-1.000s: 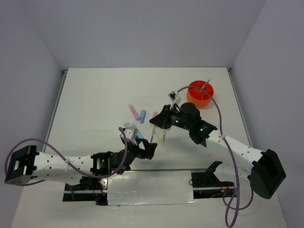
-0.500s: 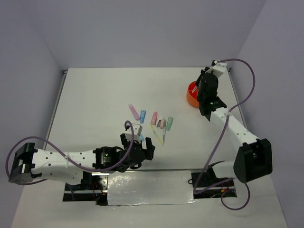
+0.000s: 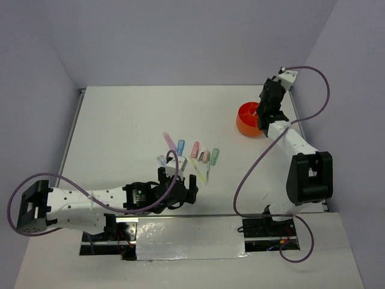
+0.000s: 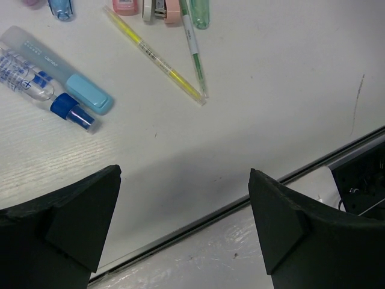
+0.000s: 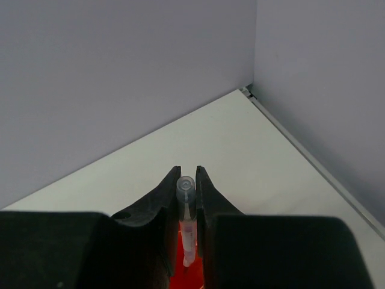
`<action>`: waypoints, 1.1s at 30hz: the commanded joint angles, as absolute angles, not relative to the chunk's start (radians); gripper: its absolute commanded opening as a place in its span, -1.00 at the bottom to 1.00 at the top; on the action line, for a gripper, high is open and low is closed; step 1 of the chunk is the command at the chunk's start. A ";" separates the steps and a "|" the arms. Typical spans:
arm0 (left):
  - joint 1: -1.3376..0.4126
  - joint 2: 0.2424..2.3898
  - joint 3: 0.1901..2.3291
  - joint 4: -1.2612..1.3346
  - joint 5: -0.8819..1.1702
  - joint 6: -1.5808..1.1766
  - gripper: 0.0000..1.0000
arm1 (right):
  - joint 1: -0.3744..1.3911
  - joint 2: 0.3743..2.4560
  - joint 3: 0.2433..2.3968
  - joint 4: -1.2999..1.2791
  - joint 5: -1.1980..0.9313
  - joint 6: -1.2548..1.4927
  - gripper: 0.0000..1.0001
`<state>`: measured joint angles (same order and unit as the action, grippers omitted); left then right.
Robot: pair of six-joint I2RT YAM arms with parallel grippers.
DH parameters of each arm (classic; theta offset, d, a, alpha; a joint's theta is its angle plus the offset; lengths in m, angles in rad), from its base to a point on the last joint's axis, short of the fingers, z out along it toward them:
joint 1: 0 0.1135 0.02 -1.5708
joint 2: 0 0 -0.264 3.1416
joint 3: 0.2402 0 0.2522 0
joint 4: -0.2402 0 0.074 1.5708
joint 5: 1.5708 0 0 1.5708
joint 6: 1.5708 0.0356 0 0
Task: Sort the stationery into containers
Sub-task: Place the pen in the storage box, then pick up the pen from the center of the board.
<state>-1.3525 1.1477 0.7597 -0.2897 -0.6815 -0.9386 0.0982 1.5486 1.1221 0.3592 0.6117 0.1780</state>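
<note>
Pen (image 5: 187, 232) in right hand (image 5: 187, 177), organiser (image 5: 179, 282) mostly hidden

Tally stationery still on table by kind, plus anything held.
Short pastel sticks: 5
Thin pens: 2
Blue-and-clear piece: 1
Pink-and-grey piece: 1
Pen in right end effector: 1
Total: 10

White table (image 3: 120, 120) between lilac walls (image 3: 180, 36) (shiny foil strip (image 3: 186, 232) along near edge)
</note>
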 commanded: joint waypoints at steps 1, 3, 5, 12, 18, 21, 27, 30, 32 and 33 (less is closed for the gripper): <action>-1.324 1.150 0.796 -0.253 -0.644 -0.900 0.99 | 0.103 1.575 1.152 0.414 0.580 0.178 -1.00; -1.307 1.152 0.790 -0.238 -0.614 -0.900 0.99 | 0.103 1.595 1.154 0.416 0.565 0.178 -0.99; -1.304 1.154 0.788 -0.229 -0.601 -0.897 0.99 | 0.103 1.614 1.144 0.429 0.557 0.172 -0.97; -1.301 1.177 0.798 -0.203 -0.572 -0.900 0.99 | 0.103 1.638 1.144 0.410 0.522 0.190 0.05; -1.295 1.262 0.868 -0.270 -0.603 -0.966 0.99 | 0.106 1.523 1.121 0.356 0.506 0.216 0.62; -1.275 1.357 0.957 -0.372 -0.647 -1.057 0.99 | 0.107 1.438 1.152 0.249 0.491 0.253 0.65; -1.171 1.569 1.098 -0.506 -0.643 -1.253 0.86 | 0.121 1.221 1.187 -0.096 0.324 0.396 0.65; -1.152 1.660 1.179 -0.572 -0.681 -1.328 0.76 | 0.130 1.119 1.131 -0.210 0.192 0.419 0.65; -1.143 1.733 1.224 -0.619 -0.706 -1.371 0.76 | 0.138 1.045 1.092 -0.251 0.135 0.434 0.63; -1.141 1.764 1.274 -0.662 -0.728 -1.382 0.75 | 0.146 1.022 1.069 -0.256 0.111 0.443 0.62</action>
